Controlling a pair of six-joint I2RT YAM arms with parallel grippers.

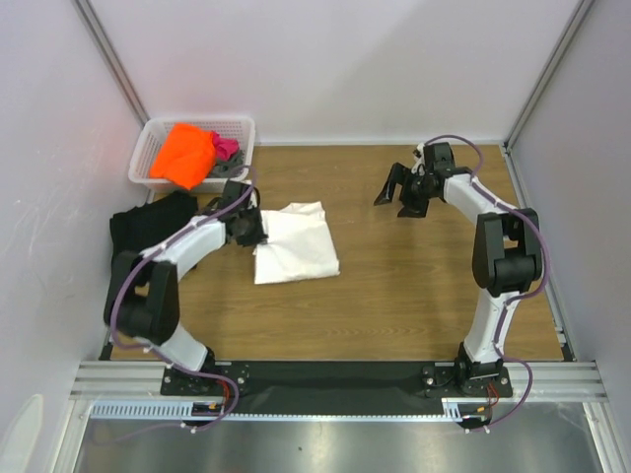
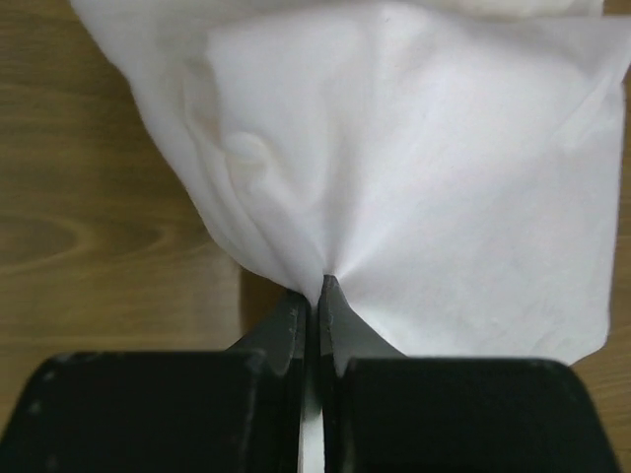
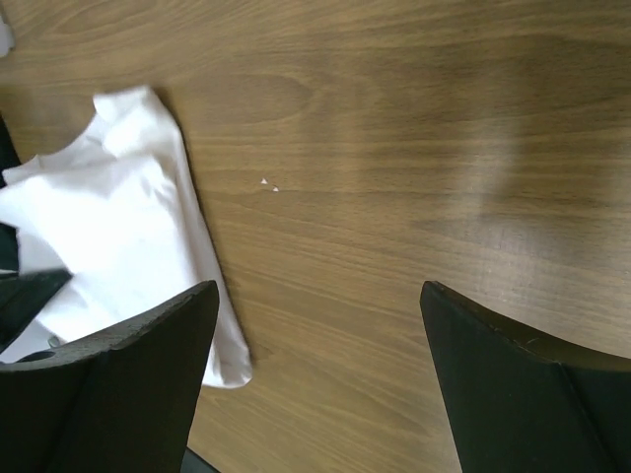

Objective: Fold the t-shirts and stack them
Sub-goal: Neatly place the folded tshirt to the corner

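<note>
Overhead view of the wooden table [image 1: 424, 296], clock directions taken from its centre with 12 o'clock at the far wall. The white t-shirt [image 1: 296, 244], folded to a rough rectangle with no print showing, lies flat at 9 o'clock, well inside the tabletop. The left arm [image 1: 187, 246] curves over the table's 9 o'clock edge, and part of it lies in front of the black t-shirt [image 1: 148, 219], which is heaped at that edge. A white lattice basket [image 1: 148, 163] sits at 10 o'clock against the far wall; the orange t-shirt [image 1: 184, 155] fills most of it, with the pink t-shirt [image 1: 228, 148] and some grey cloth [image 1: 221, 170] tucked at its 3 o'clock side. The left gripper [image 1: 246, 227] meets the white t-shirt's 9 o'clock edge; the wrist view shows its fingers [image 2: 335, 325] pressed together on a pinch of the white fabric. The right arm [image 1: 503, 256] reaches to 1 o'clock, where the right gripper [image 1: 399, 194] hangs over bare wood, fingers [image 3: 128, 384] spread wide, apart from the shirt.
</note>
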